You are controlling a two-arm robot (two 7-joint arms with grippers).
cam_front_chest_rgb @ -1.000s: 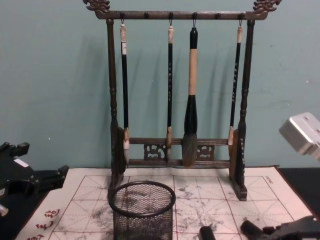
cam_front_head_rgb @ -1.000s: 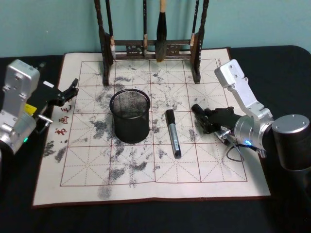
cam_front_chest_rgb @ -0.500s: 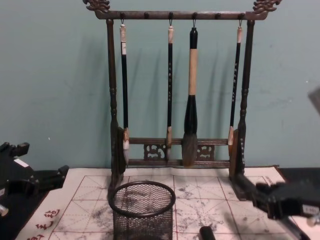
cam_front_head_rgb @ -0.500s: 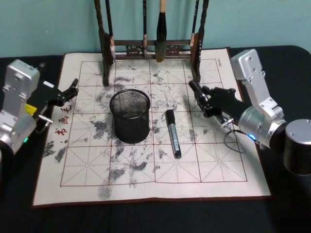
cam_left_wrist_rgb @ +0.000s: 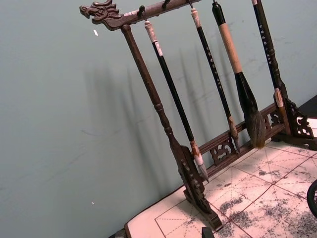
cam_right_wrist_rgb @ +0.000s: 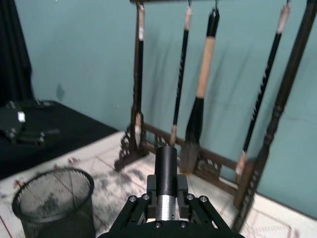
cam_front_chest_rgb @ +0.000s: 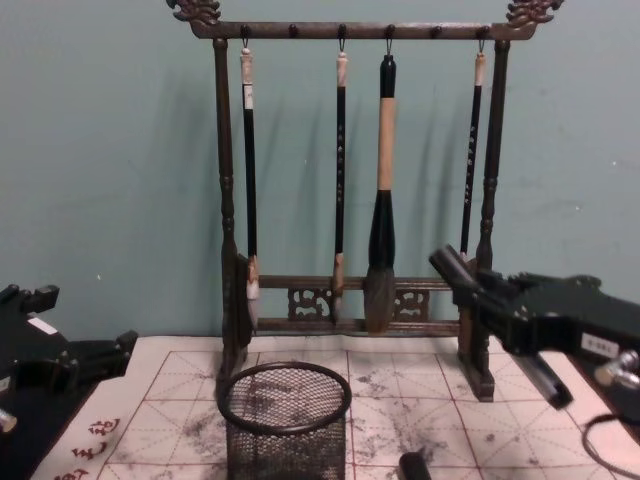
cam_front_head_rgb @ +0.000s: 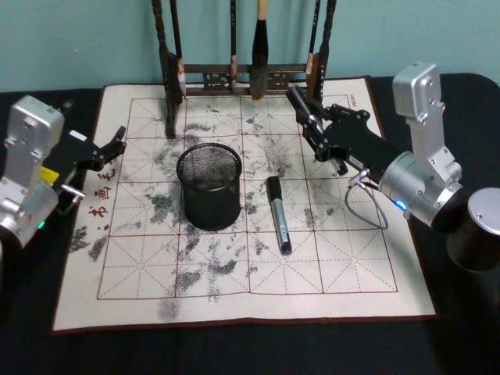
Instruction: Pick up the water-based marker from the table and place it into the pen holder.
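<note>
Marker (cam_front_head_rgb: 278, 215) lies flat on the gridded practice mat (cam_front_head_rgb: 351, 266) near the middle of the tabletop (cam_front_head_rgb: 234, 344). Its length runs from the far edge toward the near edge, and nothing is touching it. Just to its left, near but clearly apart, the pen holder (cam_front_head_rgb: 208, 187) stands upright with its mouth open to the top. I read that layout as deliberate: the gap gives a claw room to straddle the marker's barrel, and the holder only needs a short carry and a drop from above. The wooden brush rack (cam_front_head_rgb: 234, 78) sits along the far edge, behind both.

The right claw (cam_front_head_rgb: 306, 125) is the one I'd work with, since its arm comes in from the right edge, the marker's side. It hangs raised above the mat, on the far side of the marker and close in front of the rack's right post. It points toward the far left rather than down, and the silver forearm (cam_front_head_rgb: 422, 109) slopes up behind it. Its fingers are closed on a second marker. My guess is it has to carry that marker left to the pen holder next.

The left claw (cam_front_head_rgb: 117, 142) is parked at the mat's left edge. Whether it is apart or together I cannot tell.
</note>
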